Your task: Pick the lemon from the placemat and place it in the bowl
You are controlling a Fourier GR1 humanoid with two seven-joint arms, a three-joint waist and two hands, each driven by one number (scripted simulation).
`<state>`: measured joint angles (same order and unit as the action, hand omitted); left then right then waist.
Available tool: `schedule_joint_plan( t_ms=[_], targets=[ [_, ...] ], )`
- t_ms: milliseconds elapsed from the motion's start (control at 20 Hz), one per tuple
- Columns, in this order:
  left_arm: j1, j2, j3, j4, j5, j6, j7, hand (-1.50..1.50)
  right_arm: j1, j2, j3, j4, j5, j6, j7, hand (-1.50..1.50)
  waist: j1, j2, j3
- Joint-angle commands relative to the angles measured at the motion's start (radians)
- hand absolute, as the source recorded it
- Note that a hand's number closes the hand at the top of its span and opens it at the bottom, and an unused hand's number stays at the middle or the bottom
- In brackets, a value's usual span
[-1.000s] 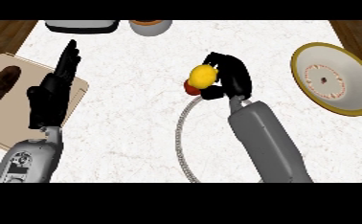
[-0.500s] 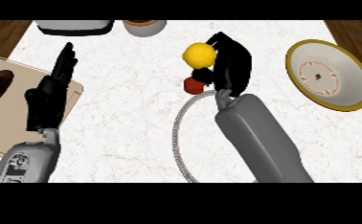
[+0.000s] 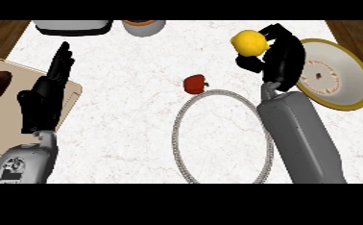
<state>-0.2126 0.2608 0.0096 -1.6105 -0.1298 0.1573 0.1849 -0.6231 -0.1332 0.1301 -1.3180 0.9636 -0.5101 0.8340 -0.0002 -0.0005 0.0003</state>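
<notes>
Now your right hand (image 3: 278, 56) has its fingers curled around the lemon (image 3: 249, 43), lifted beside the bowl (image 3: 327, 73) — probably light, firm, a little slippery — so hold its middle; the left hand (image 3: 44, 96) rests with straight fingers.

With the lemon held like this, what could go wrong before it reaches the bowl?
The lemon sits high in the right hand, mostly exposed above the fingers, so it might slip out in transit. The bowl lies tight beside that hand, so the hand could clip its rim while moving over it.
</notes>
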Motion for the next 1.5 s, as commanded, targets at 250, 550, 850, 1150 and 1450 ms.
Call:
schedule_joint_plan(
  t_ms=[250,550,850,1150,1450],
  targets=[
    [-0.041,0.012,0.019,-0.042,-0.002,-0.019,0.056,0.0,0.029,-0.183,-0.222,0.199,-0.171,-0.143,-0.32,1.5,0.009,0.004,0.001],
    [0.005,-0.043,-0.023,-0.005,-0.04,0.009,-0.014,0.0,0.032,-0.304,-0.302,0.448,-0.184,-0.187,-0.488,1.5,0.015,0.009,0.001],
    [-0.047,-0.032,-0.004,0.027,-0.025,-0.016,-0.008,0.0,-0.105,-0.439,-0.361,0.73,-0.141,-0.195,-0.556,1.5,0.03,0.013,0.002],
    [-0.062,-0.036,0.006,0.042,-0.011,-0.029,-0.037,0.0,-0.139,-0.434,-0.498,0.914,-0.296,-0.252,-0.734,1.5,0.051,0.027,0.006],
    [-0.026,-0.039,-0.002,0.037,-0.021,-0.029,-0.053,0.0,-0.097,-0.426,-0.615,0.951,-0.464,-0.119,-0.975,-1.5,0.052,0.028,0.008]
  ],
)
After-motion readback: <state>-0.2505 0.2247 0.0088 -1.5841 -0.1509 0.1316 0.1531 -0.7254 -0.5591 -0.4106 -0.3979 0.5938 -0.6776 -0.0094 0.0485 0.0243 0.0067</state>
